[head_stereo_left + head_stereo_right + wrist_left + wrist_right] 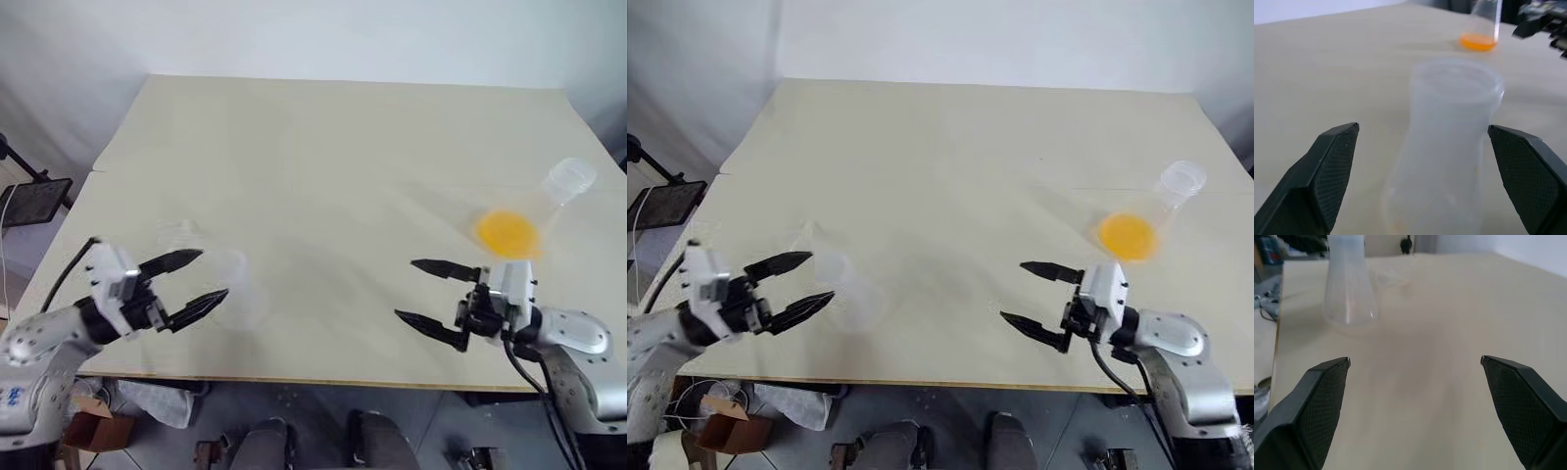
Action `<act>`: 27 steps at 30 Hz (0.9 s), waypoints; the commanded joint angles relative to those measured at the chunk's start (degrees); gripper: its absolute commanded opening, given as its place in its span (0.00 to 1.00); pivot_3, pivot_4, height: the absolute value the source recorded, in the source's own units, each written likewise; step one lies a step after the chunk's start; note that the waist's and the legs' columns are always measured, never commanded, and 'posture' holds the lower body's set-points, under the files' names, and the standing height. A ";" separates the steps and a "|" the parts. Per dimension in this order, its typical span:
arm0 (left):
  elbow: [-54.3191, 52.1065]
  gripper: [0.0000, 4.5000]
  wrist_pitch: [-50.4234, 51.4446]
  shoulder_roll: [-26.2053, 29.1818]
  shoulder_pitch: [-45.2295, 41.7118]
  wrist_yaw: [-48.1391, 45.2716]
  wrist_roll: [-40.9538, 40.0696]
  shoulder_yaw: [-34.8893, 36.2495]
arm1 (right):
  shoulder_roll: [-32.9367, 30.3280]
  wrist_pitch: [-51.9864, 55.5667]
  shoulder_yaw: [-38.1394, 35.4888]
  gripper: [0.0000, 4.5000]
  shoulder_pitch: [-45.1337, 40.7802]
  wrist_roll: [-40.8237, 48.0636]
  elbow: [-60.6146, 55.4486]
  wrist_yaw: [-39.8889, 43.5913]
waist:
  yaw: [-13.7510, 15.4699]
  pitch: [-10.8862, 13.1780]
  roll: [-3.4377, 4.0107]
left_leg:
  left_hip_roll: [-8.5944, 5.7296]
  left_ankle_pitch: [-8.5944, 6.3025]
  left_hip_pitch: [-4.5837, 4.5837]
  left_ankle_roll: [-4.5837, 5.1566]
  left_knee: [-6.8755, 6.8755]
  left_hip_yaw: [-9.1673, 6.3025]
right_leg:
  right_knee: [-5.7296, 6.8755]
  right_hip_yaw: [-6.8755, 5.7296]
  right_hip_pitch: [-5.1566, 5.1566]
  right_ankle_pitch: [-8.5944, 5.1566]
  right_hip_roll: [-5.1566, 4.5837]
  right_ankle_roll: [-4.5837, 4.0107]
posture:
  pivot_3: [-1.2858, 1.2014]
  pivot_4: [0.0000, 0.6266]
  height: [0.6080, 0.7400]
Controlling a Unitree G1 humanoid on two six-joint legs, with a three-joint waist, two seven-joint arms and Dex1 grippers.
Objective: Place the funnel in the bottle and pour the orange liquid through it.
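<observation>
Bottle [1449, 147] looms between the wide-spread left gripper [1425, 181]; right gripper [1415, 406] gapes empty.

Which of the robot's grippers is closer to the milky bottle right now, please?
The left. The left gripper has its open fingers right beside the bottle, which stands just ahead of them. The right gripper is open too, far across the table, facing the bottle.

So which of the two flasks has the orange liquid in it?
The larger clear flask on the robot's right holds orange liquid; the milky bottle by the left gripper looks empty.
</observation>
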 commanded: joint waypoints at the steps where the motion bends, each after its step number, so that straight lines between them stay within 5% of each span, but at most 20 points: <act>1: 0.88 1.00 1.39 -0.04 -2.64 -1.44 -0.58 -2.88 | -0.57 -0.92 -2.84 1.00 1.95 0.74 -3.18 -0.49 | -0.10 0.00 0.00 | 0.03 0.00 0.01 0.00 0.00 0.03 | -0.01 0.02 0.00 0.00 0.06 0.00 | 0.52 0.24 1.00; 6: 3.19 1.00 1.38 -1.50 -6.49 -1.62 -0.18 -5.00 | 0.41 -0.85 -3.09 1.00 3.77 0.52 -5.22 -2.70 | 0.11 0.00 0.00 | 0.13 0.06 0.01 -0.11 0.09 0.04 | 0.03 0.05 0.01 0.00 0.18 0.00 | 0.52 0.24 1.00; 14: 4.73 0.53 0.74 0.81 -7.34 -5.47 1.61 -6.56 | 0.96 -1.47 -4.38 1.00 6.91 0.19 -7.37 -4.73 | 0.19 -0.01 -0.02 | 0.10 0.06 0.02 -0.11 0.15 0.01 | 0.05 0.07 0.04 0.00 0.16 0.00 | 0.52 0.24 1.00; 20: 7.33 0.52 2.32 -2.75 -20.46 -5.66 1.02 -11.84 | 1.19 -1.42 -7.38 1.00 11.32 0.32 -10.45 -7.23 | 1.50 -0.01 -0.03 | 0.10 0.06 -0.08 -0.11 0.37 -0.01 | 0.09 0.05 0.05 0.00 0.22 0.00 | 0.52 0.24 1.00; 27: 27.42 0.52 -5.43 -16.85 -42.83 -8.89 11.22 -24.65 | 3.20 -2.43 -11.64 1.00 18.08 -0.50 -13.79 -10.83 | 2.98 -0.03 -0.06 | -0.14 0.03 -0.12 0.02 0.65 0.07 | 0.35 -0.21 0.06 0.07 0.42 0.12 | 0.52 0.24 1.00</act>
